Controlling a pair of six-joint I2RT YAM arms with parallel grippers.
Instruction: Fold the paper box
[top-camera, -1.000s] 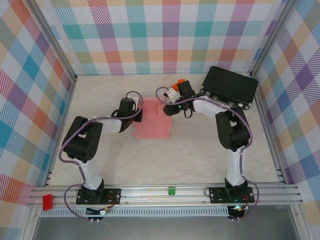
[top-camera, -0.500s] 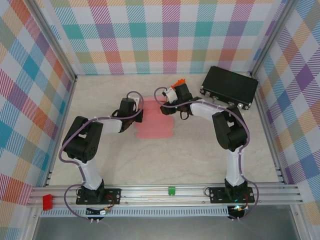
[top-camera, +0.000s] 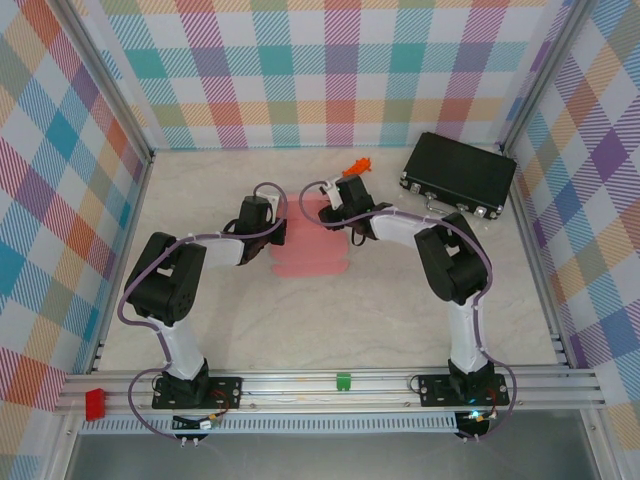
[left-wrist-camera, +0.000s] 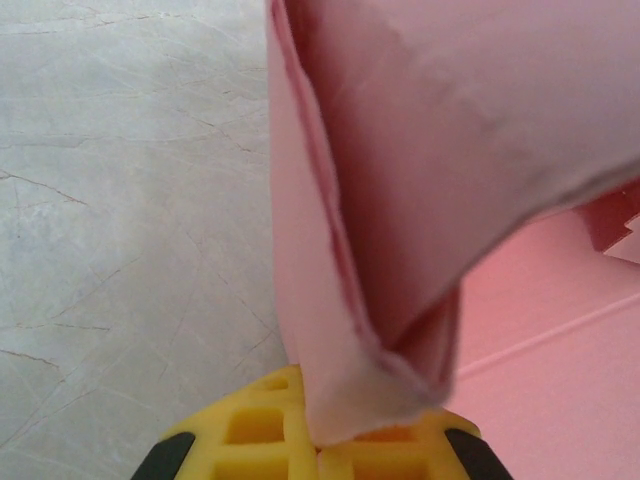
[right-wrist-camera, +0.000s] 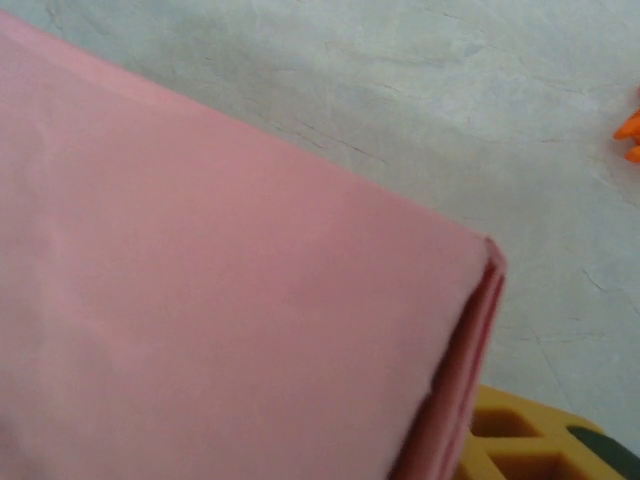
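Observation:
The pink paper box (top-camera: 312, 245) lies partly folded on the table between both arms. My left gripper (top-camera: 283, 229) is at its left edge, shut on a raised, doubled-over flap (left-wrist-camera: 400, 200) that runs down into the yellow pads (left-wrist-camera: 250, 430). The flat part of the sheet (left-wrist-camera: 560, 310) lies to the right of that flap. My right gripper (top-camera: 331, 212) is at the box's back right edge. A lifted pink panel (right-wrist-camera: 230, 290) with a doubled edge runs into its yellow finger (right-wrist-camera: 510, 440), and the jaws are still closing on it.
A black hard case (top-camera: 460, 175) lies at the back right. A small orange object (top-camera: 357, 165) sits on the table just behind the right gripper, and shows as an orange object (right-wrist-camera: 630, 130) in the right wrist view. A small red object (top-camera: 96, 403) rests on the front rail.
My right gripper has moved left. The orange object is now uncovered. The left gripper has held still.

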